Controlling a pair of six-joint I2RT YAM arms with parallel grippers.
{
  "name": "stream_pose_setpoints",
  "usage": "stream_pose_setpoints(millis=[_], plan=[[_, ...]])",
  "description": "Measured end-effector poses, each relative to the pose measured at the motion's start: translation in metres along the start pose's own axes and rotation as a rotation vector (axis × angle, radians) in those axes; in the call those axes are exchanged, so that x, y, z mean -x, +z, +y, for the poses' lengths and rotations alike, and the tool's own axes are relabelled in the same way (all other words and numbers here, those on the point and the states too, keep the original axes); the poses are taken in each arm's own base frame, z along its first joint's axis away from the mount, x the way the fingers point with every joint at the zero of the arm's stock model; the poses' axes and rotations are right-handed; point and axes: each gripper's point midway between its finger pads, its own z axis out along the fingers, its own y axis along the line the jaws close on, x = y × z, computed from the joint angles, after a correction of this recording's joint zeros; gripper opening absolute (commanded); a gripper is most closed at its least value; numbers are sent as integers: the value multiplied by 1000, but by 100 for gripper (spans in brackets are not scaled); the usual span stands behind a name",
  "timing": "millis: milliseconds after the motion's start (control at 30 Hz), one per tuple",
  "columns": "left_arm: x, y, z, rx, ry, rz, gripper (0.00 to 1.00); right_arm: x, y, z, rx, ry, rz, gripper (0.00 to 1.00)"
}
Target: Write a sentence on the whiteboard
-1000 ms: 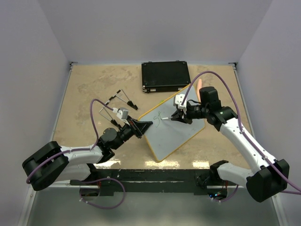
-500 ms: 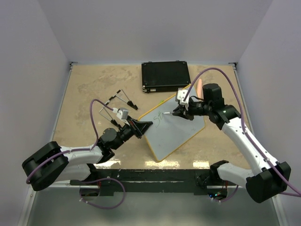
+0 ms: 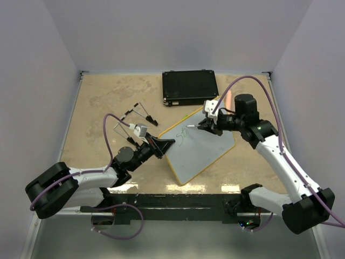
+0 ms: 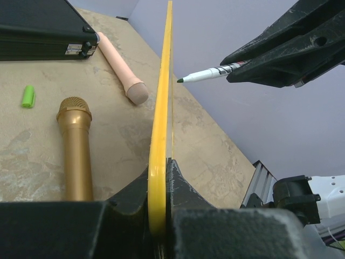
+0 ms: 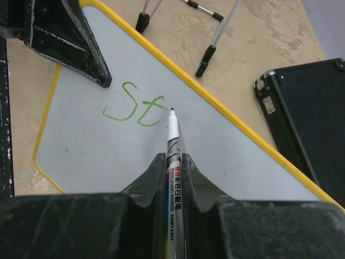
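Shifted toward the far side over the past sec., the right gripper (image 3: 207,125) has carried its marker (image 3: 195,127) along the whiteboard (image 3: 202,154). The sentence (image 3: 180,137) has grown from a small green squiggle to two letters.

Nearest the bases, the left arm reaches fwd from the near left, pose unchanged. The left gripper (image 3: 164,144) is clenched on the board's left rim. The left wrist cam shows its black fingers (image 4: 132,194) pinching the yellow edge btwn them.

The board sits mid-table, turned diamond-wise w/ one corner toward the near edge. Green lettering reading "St" lies on its left part, just beyond the left gripper's tips. The marker's bare tip sits at the end of the t's crossbar; whether it touches the surface can't be told. The right gripper's fingers grasp the marker's barrel, tip pointing left.

On the board's back side, per the left wrist cam, a gold mic (image 4: 75,145), a green cap (image 4: 28,96) and a pink mic (image 4: 121,67) lie on the table (image 3: 97,102). One wire stand lies left of the board, apart from it. At the far edge rests the black case (image 3: 190,87), close to the board's far corner.
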Motion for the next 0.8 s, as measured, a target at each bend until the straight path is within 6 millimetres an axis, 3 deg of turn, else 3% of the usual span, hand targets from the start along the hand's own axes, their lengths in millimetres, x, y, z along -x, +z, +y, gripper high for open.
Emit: stream_pose_setpoints(millis=[800], plan=[[-1,-1,2,5,-2,1,0,-30,4,11,36,20,71,0]])
